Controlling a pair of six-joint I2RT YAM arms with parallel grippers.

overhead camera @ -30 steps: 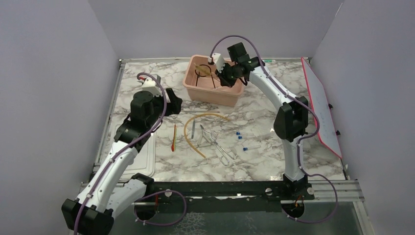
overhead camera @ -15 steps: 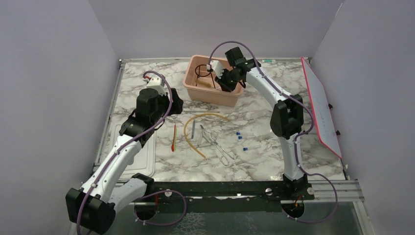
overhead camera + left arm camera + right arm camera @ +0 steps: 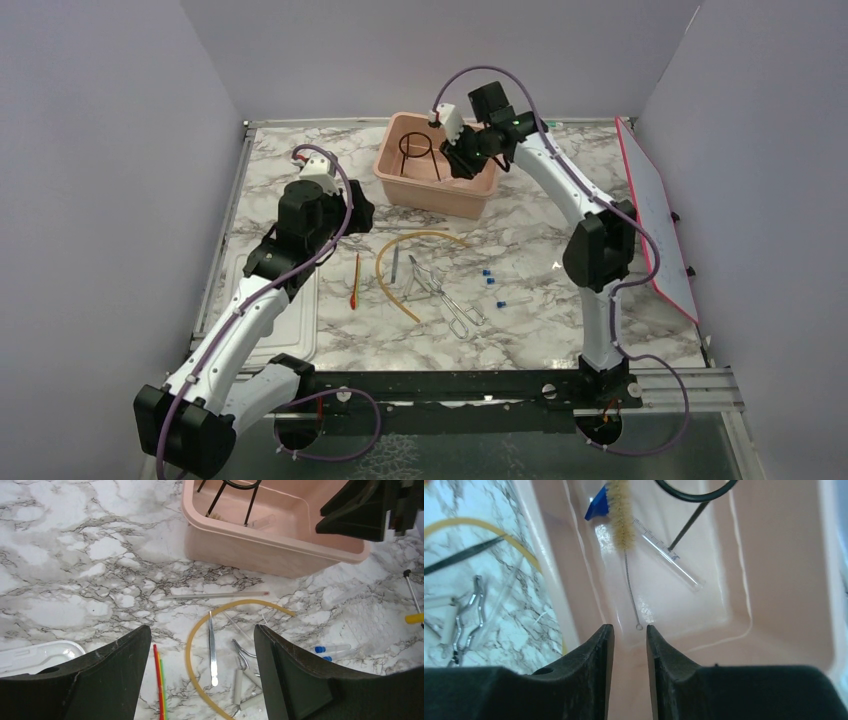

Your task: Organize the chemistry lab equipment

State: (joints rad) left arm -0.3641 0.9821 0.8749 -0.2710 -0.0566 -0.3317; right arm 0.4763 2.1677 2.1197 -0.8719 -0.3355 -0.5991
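Note:
The black wire ring stand (image 3: 415, 148) stands inside the pink tub (image 3: 440, 195). My right gripper (image 3: 462, 158) hovers over the tub's right end, narrowly open and empty (image 3: 630, 627). Below it lie a bristle brush (image 3: 621, 515), a glass tube (image 3: 669, 555) and the ring stand (image 3: 696, 492). My left gripper (image 3: 355, 212) is open (image 3: 202, 630) above the loose tools. These are the tan rubber tube (image 3: 189, 655), spatula (image 3: 212, 650), tongs (image 3: 245, 655), red-orange rod (image 3: 160, 680) and blue pieces (image 3: 322, 650).
A flat white lid (image 3: 285, 310) lies at the left near edge. A red-edged white board (image 3: 660, 220) leans on the right wall. A thin glass rod (image 3: 215, 595) lies just in front of the tub (image 3: 260, 550). Walls close in three sides.
The right gripper dipped into the tub with the bristle brush, then drew back up and right, leaving the brush in the tub. The left arm shifted slightly forward.

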